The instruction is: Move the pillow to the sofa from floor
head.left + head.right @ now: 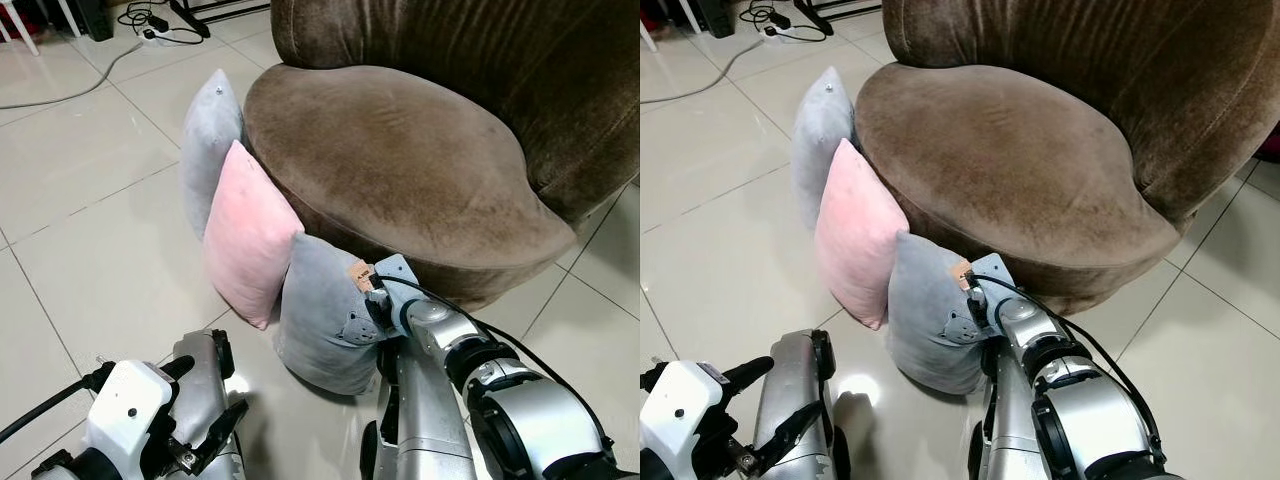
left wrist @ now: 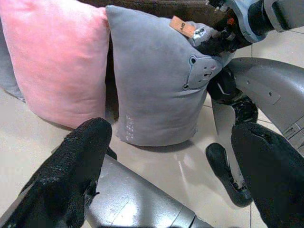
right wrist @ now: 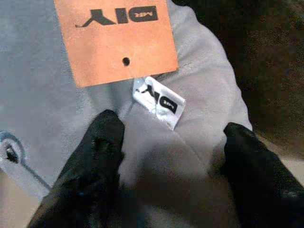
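Note:
Three pillows lean on edge against the brown sofa (image 1: 400,150): a grey one (image 1: 210,140) farthest, a pink one (image 1: 245,235) in the middle, and a grey bear-face pillow (image 1: 325,320) nearest me. My right gripper (image 1: 378,300) is at the upper corner of the bear pillow, beside its orange tag (image 3: 116,38). It is open, with its black fingers (image 3: 102,142) straddling the corner fabric (image 3: 180,156). My left gripper (image 2: 171,133) hangs open low over the floor, a short way in front of the same pillow (image 2: 156,80) and touching nothing.
Pale glossy floor tiles (image 1: 90,200) stretch to the left of the pillows. Cables and a power strip (image 1: 160,30) lie at the far back left. The sofa's wide round seat (image 1: 1000,150) carries nothing. My own silver legs (image 2: 133,204) are below the grippers.

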`<state>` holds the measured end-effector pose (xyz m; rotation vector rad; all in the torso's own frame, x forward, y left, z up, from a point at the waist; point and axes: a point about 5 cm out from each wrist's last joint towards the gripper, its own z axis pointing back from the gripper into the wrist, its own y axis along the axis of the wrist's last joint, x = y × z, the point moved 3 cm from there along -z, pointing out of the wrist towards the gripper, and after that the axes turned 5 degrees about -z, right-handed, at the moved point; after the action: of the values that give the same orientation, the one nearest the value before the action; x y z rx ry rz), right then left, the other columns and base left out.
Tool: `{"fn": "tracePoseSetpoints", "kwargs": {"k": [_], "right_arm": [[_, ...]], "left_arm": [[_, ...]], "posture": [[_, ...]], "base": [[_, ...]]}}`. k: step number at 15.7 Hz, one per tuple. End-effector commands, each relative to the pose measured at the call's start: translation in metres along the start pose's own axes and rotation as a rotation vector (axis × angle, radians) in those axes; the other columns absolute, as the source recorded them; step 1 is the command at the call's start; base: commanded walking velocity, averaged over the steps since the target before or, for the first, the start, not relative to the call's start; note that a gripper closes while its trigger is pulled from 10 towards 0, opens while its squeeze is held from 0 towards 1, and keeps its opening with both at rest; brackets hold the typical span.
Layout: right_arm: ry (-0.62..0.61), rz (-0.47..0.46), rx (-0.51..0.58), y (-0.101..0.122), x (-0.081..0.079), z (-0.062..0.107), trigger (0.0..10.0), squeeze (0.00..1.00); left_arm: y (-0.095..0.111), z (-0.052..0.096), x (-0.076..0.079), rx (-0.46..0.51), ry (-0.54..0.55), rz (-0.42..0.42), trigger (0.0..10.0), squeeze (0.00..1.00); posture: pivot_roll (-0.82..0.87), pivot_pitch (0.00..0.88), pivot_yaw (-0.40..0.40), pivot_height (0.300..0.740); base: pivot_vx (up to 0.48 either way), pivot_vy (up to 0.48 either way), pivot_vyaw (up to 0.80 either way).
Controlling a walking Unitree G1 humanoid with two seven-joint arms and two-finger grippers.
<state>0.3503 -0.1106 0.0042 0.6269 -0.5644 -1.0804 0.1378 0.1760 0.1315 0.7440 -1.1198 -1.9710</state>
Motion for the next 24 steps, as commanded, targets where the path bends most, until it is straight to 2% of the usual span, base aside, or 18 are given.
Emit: {"fn": "tracePoseSetpoints", "kwargs": {"k": [1, 15, 19, 21, 24], "right_arm": [[0.028, 0.0, -0.081, -0.023, -0.008, -0.001, 0.0, 0.0], [0.055, 0.017, -0.055, -0.018, -0.015, -0.002, 0.0, 0.0], [0.094, 0.001, -0.017, -0.011, -0.022, -0.002, 0.0, 0.0], [0.12, 0.006, 0.009, -0.007, -0.026, -0.002, 0.0, 0.0], [0.18, 0.024, 0.103, 0.011, -0.028, 0.0, 0.0, 0.0]], "left_arm": [[0.0, 0.001, 0.004, -0.003, -0.024, 0.006, 10.0, 0.0], [-0.001, -0.006, 0.003, -0.001, -0.027, 0.01, 10.0, 0.0], [-0.003, -0.015, -0.003, 0.009, -0.024, 0.0, 10.0, 0.0], [-0.003, -0.02, -0.008, 0.021, 0.001, -0.005, 10.0, 0.0], [0.001, -0.026, -0.025, 0.054, 0.143, -0.017, 10.0, 0.0]], "posture": [[0.11, 0.16, -0.065, 0.461], [0.12, 0.113, -0.072, 0.461], [0.12, 0.066, -0.072, 0.461], [0.12, 0.039, -0.075, 0.461], [0.12, 0.0, -0.085, 0.461]], "base": [[0.0, 0.0, 0.0], [0.0, 0.0, 0.0], [0.0, 0.0, 0.0], [0.0, 0.0, 0.0], [0.0, 0.0, 0.0]]}}
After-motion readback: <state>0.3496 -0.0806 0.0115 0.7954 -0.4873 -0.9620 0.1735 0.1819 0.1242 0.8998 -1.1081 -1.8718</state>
